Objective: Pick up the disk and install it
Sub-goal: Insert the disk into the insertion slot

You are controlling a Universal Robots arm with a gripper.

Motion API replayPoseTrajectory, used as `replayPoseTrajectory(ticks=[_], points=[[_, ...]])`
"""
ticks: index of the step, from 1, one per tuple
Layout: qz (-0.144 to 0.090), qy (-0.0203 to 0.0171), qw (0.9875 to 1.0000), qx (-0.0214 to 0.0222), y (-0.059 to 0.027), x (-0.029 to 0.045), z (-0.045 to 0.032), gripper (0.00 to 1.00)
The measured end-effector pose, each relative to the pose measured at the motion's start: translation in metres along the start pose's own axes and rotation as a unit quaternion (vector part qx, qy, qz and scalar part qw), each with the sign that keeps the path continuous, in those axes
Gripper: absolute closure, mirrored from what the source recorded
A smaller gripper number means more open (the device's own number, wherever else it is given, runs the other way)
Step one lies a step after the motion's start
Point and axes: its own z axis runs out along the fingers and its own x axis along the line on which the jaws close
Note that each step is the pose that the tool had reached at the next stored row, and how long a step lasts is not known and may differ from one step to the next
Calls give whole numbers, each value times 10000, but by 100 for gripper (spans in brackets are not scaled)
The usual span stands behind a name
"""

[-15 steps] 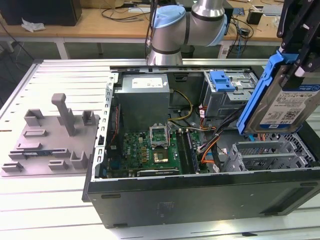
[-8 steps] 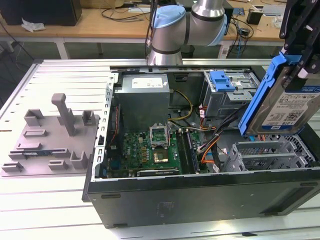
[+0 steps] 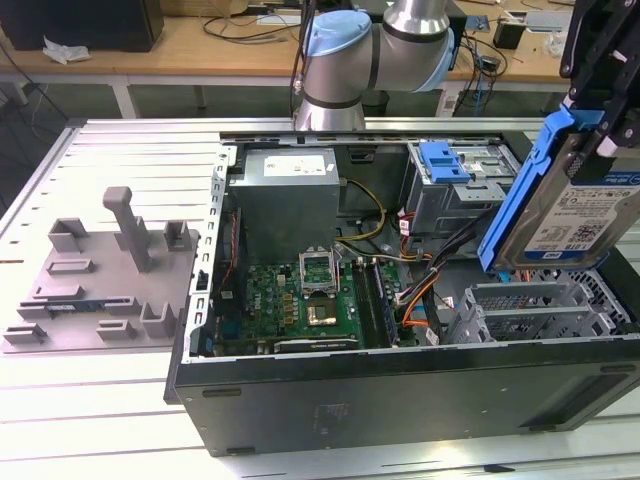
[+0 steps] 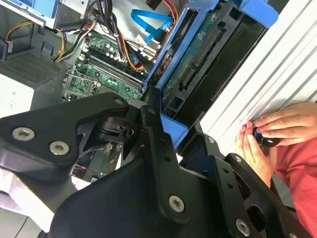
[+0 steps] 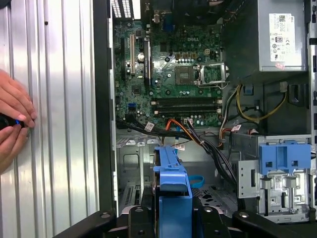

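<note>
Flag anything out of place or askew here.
The disk hangs steeply tilted in the gripper over the open computer case, not level with the metal cage below. A person's hands sit over the table beside the case.

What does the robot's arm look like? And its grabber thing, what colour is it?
The arm is made of fat, round silver-grey tubes, with a light blue cap on a joint. The gripper is all black: flat, sturdy bars linked together like levers, with shiny silver screws at the joints.
</note>
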Motion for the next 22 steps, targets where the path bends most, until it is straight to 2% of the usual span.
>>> replayPoseTrajectory(ticks=[11,17,22], points=[[-125,3,9999,-5,-46,18,31,64],[-133,2,9999,-6,-48,83,54,64],[-134,3,9999,-1,-43,95,68,64]])
